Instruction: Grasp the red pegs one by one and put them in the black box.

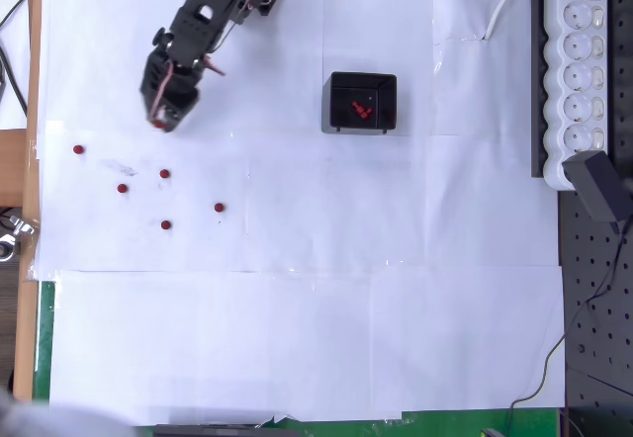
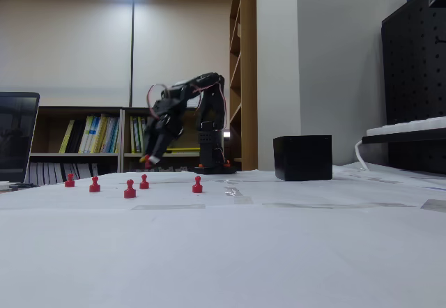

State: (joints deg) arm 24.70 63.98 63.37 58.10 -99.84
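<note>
My black arm reaches down at the upper left of the overhead view. Its gripper [image 1: 158, 119] hangs above the paper, shut on a red peg [image 1: 158, 123]. In the fixed view the gripper [image 2: 148, 160] is clear of the table, with the red peg [image 2: 148, 162] at its tip. Several more red pegs stand upright on the white paper below it, among them ones at the far left [image 1: 78, 148], in the middle [image 1: 164, 173] and to the right [image 1: 219, 207]. The black box [image 1: 362, 103] sits right of the arm, with red pegs [image 1: 360, 111] lying inside. It is also visible in the fixed view [image 2: 302, 157].
A white power strip [image 1: 579, 71] with a cable lies along the right edge, beside a black pegboard [image 1: 598, 289]. The wooden table edge [image 1: 30, 160] runs down the left. White paper sheets [image 1: 297, 328] cover the front of the table.
</note>
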